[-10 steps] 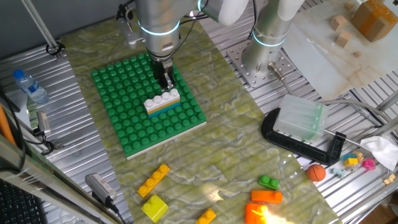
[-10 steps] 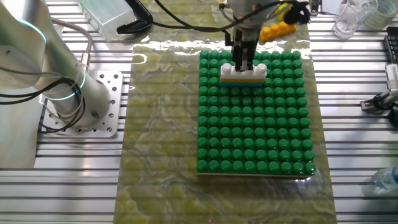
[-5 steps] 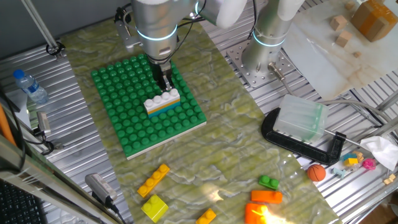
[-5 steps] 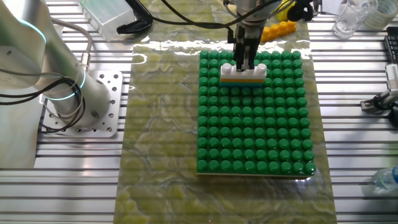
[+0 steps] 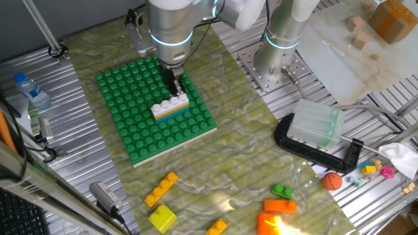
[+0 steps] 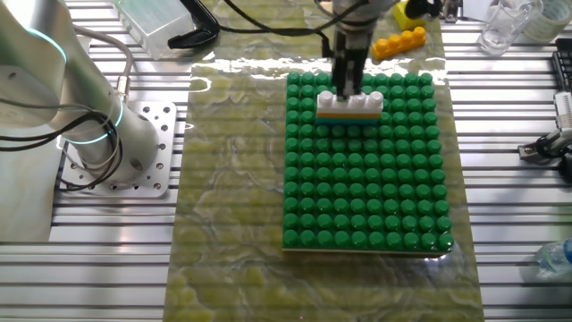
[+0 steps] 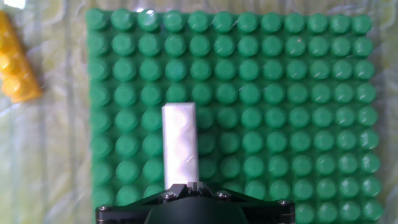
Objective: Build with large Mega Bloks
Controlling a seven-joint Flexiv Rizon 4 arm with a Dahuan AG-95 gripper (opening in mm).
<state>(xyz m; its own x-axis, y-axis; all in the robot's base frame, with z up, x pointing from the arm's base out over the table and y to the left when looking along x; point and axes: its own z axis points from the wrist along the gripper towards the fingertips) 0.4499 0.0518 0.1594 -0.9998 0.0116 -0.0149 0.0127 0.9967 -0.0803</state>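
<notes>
Green studded baseplate (image 5: 130,124) on the desk (image 5: 248,163), carrying a short stack: white four-stud bar (image 5: 170,105) over a yellow-orange layer and a cyan one, lower layers only thin edges. Gripper (image 5: 174,89) stands over the white bar's far studs, fingers close together; whether they pinch a stud, cannot tell, and the hand view hides the tips. Loose bricks near the desk's front edge: yellow-orange bar (image 5: 161,189), yellow brick (image 5: 162,218), green short brick (image 5: 283,191), orange brick (image 5: 279,206), partly lost in glare.
</notes>
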